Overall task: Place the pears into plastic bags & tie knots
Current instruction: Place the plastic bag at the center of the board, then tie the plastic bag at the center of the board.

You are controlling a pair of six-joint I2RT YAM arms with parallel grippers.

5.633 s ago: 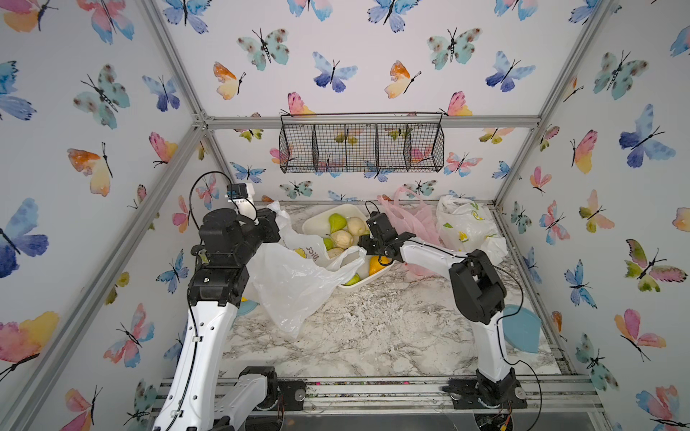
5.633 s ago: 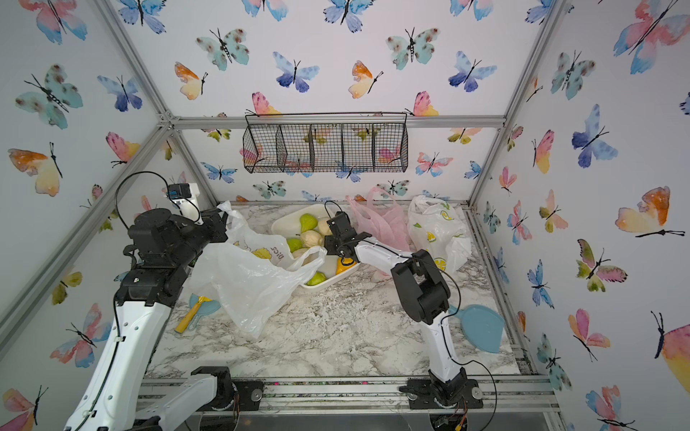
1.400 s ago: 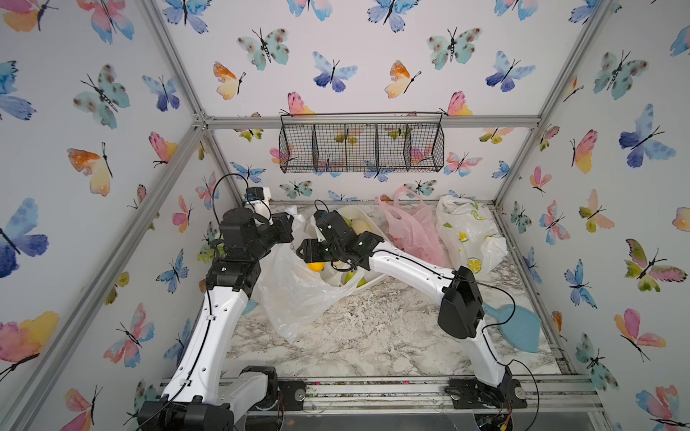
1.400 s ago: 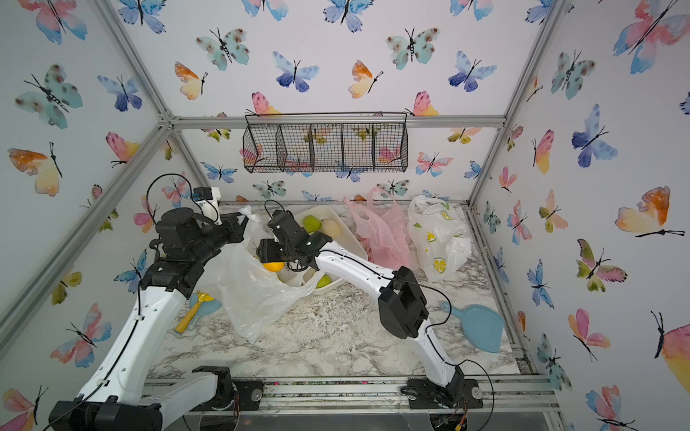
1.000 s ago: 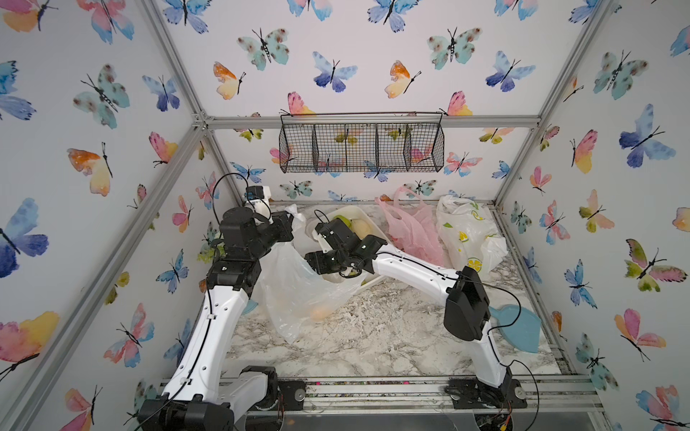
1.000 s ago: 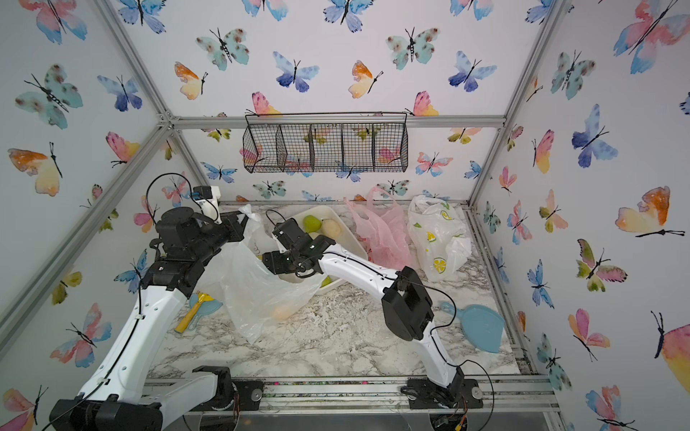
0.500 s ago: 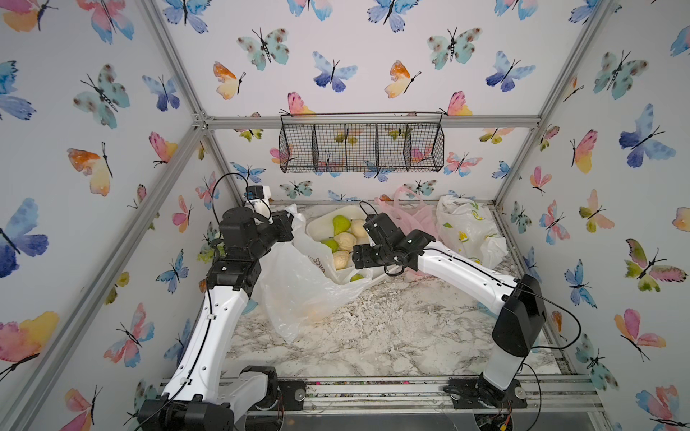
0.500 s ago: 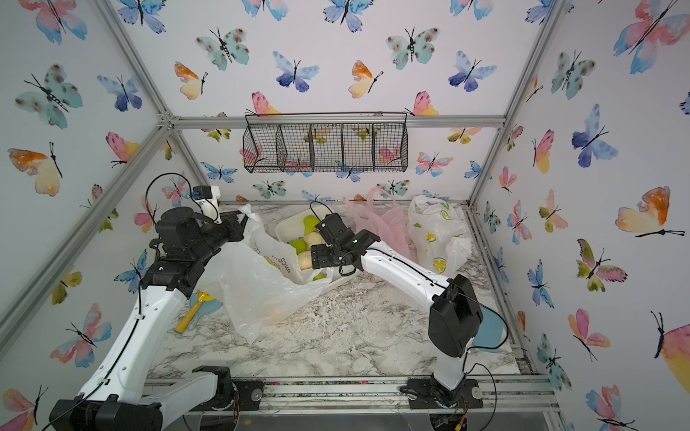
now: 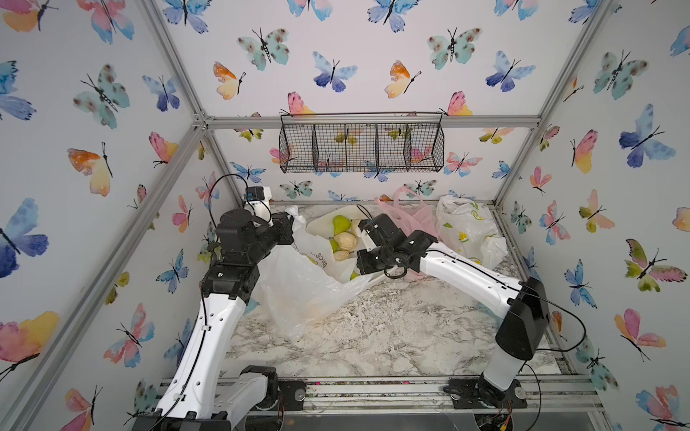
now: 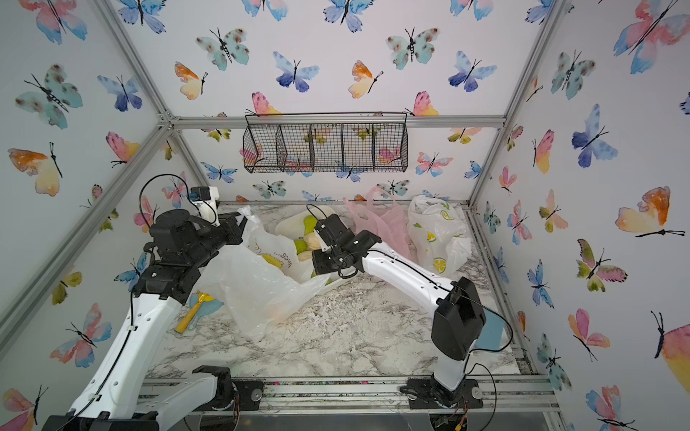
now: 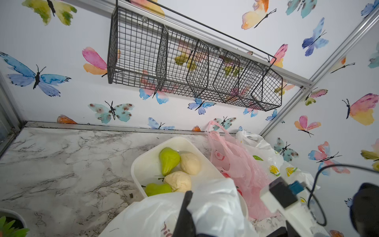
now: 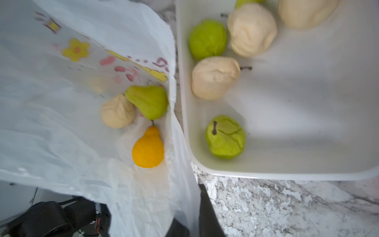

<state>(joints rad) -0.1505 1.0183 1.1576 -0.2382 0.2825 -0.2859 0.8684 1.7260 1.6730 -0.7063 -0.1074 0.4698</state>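
Pears, three in cream, green and orange-yellow, lie in the doodle bag, its belly sagging toward the front left of the worktop. I have both sets of jaws clenched on its rim: the left gripper holds a handle up near the left edge, and the right gripper, as best I can judge, pinches the side next to the tray. Thin film could slip or tear under the fruit's weight; a tug may spill the load or drag the tray. More pears wait there, mid-back. Beyond, the pink bag and lemon bag slump in the back-right corner, crowding my right arm; a wire basket hangs on the back wall.
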